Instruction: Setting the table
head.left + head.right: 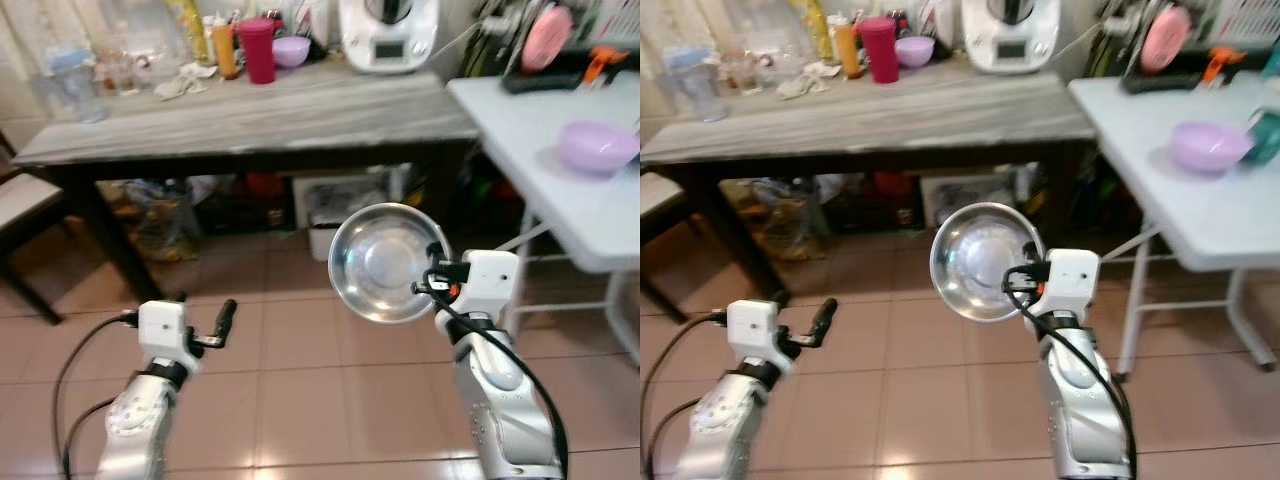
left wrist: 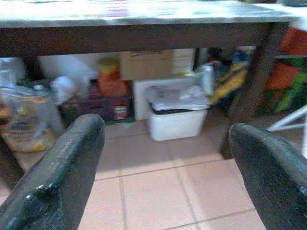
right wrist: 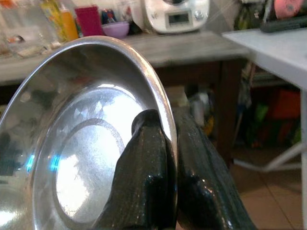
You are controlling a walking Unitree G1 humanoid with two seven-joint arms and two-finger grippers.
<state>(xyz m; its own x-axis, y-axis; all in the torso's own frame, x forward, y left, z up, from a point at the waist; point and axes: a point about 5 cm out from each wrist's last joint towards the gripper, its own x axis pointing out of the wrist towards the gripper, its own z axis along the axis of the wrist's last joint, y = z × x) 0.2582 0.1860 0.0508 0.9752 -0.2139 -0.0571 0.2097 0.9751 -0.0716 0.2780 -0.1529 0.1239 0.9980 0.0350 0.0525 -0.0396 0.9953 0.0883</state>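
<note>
A shiny steel bowl (image 1: 385,262) is held up on edge in front of me, its hollow facing me, above the tiled floor. My right gripper (image 1: 432,283) is shut on the steel bowl's rim (image 3: 165,115), one finger inside and one outside. My left gripper (image 1: 205,322) is low on the left with its fingers (image 2: 62,167) spread open and nothing between them. Ahead stands a long grey wooden table (image 1: 300,115). A white table (image 1: 560,190) on the right carries a lilac bowl (image 1: 597,146).
The grey table's far side holds a red cup (image 1: 258,49), bottles (image 1: 222,45), a small purple bowl (image 1: 291,50), a white appliance (image 1: 388,33) and jars (image 1: 75,80). Boxes and a white bin (image 2: 175,117) sit under it. A chair (image 1: 20,210) stands at left.
</note>
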